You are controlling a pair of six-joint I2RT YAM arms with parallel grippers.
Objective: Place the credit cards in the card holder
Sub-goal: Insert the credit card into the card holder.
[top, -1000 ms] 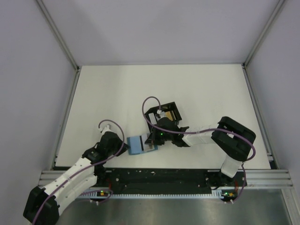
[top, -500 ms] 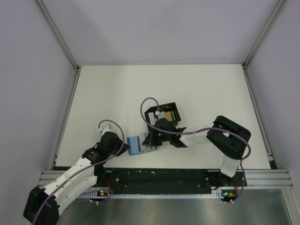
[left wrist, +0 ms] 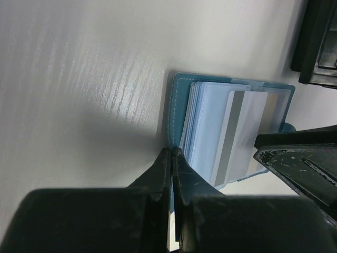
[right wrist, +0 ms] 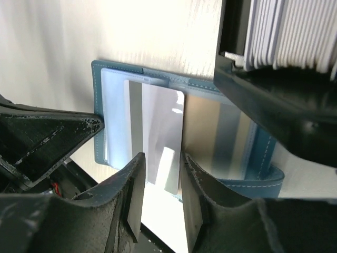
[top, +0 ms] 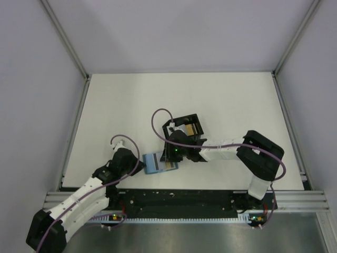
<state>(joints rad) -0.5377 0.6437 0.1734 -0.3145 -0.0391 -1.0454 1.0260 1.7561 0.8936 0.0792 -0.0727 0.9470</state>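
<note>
The teal card holder [top: 152,162] lies open near the table's front edge. My left gripper [left wrist: 172,152] is shut on the edge of the card holder [left wrist: 176,105]. A silver-grey credit card [right wrist: 158,121] with a darker stripe sits partly in a pocket of the card holder [right wrist: 97,105], and a shiny card [right wrist: 216,137] lies beside it. My right gripper [right wrist: 160,158] hovers over that card's near end, jaws apart, holding nothing. The same silver-grey card [left wrist: 239,132] shows in the left wrist view, with a right finger [left wrist: 300,153] at its end.
A black open-topped tray [top: 185,126] stands just behind the card holder with several white cards [right wrist: 295,31] upright in it. Its wall [right wrist: 274,100] is close above my right fingers. Purple cables loop over both wrists.
My right gripper has opened and let go of the silver-grey card, which now rests in the card holder. The right wrist has shifted slightly left. The left arm has not moved.
</note>
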